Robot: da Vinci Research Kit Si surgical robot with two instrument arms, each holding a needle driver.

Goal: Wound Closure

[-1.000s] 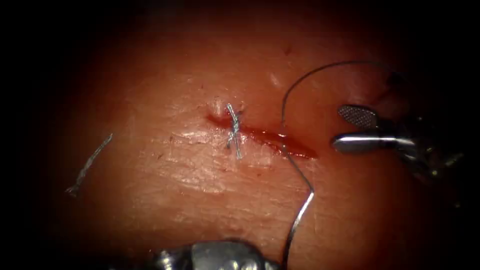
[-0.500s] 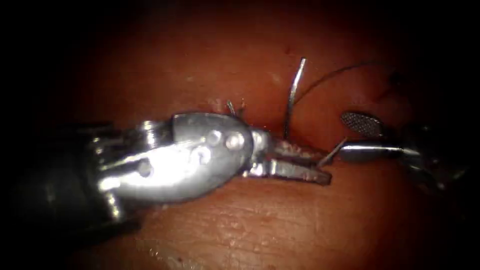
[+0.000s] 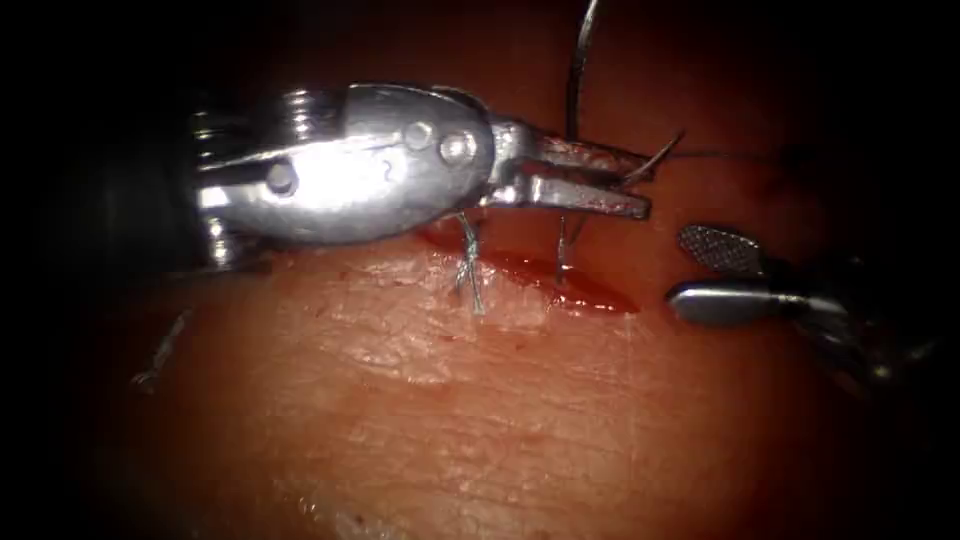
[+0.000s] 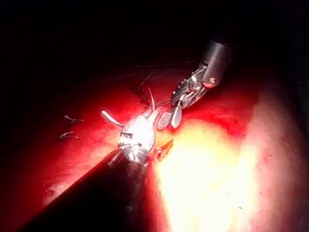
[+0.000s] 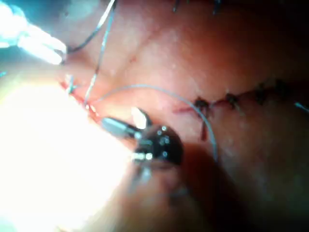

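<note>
The cut (image 3: 590, 290) runs across the tissue (image 3: 420, 400) with red fluid in it. My left tool (image 3: 645, 187) reaches over its far side, jaws shut on the needle (image 3: 578, 70) near one end. A short end pokes out past the jaw tips and the rest curves upward, clear of the tissue. Thread (image 3: 562, 245) rises taut from the cut toward the jaws. To the right of the cut, my right tool (image 3: 680, 265) hangs open and holds nothing. It also stands open in the right wrist view (image 5: 119, 117), near the thread (image 5: 99, 58).
A tied stitch (image 3: 468, 265) with two short ends crosses the cut's left part. A cut piece of thread (image 3: 160, 350) lies on the tissue far left. A row of finished stitches (image 5: 231, 101) appears in the right wrist view.
My left tool has swept from the near edge of the view up over the cut to its far side, carrying the needle and drawing the thread up. The right tool stayed put.
</note>
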